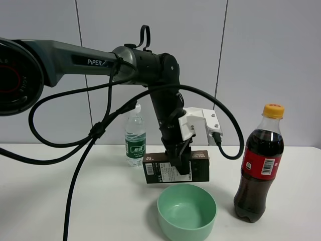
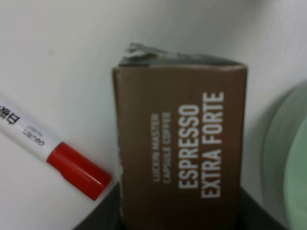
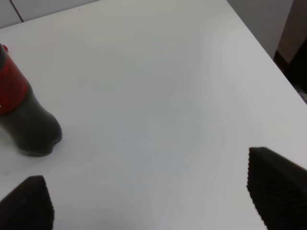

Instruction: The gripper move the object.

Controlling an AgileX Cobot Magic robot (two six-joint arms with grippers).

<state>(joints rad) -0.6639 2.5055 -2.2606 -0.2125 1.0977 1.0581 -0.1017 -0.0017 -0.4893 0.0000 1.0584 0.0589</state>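
Observation:
My left gripper [image 1: 181,168] reaches down from the black arm and is shut on the dark brown carton [image 1: 175,166], marked "05", holding it across its middle. The carton hangs lengthwise, slightly tilted, just behind the green bowl [image 1: 186,212] and close to the table. In the left wrist view the carton [image 2: 180,143] fills the middle, reading "ESPRESSO EXTRA FORTE", with dark fingers [image 2: 103,215] at both sides. My right gripper [image 3: 153,191] is open and empty over bare white table; it is out of the exterior view.
A red-capped white marker [image 2: 53,153] lies on the table beside the carton. A small water bottle [image 1: 135,134] stands behind it. A cola bottle [image 1: 259,164] stands at the right and also shows in the right wrist view [image 3: 21,115]. The table's edge [image 3: 268,52] runs close by there.

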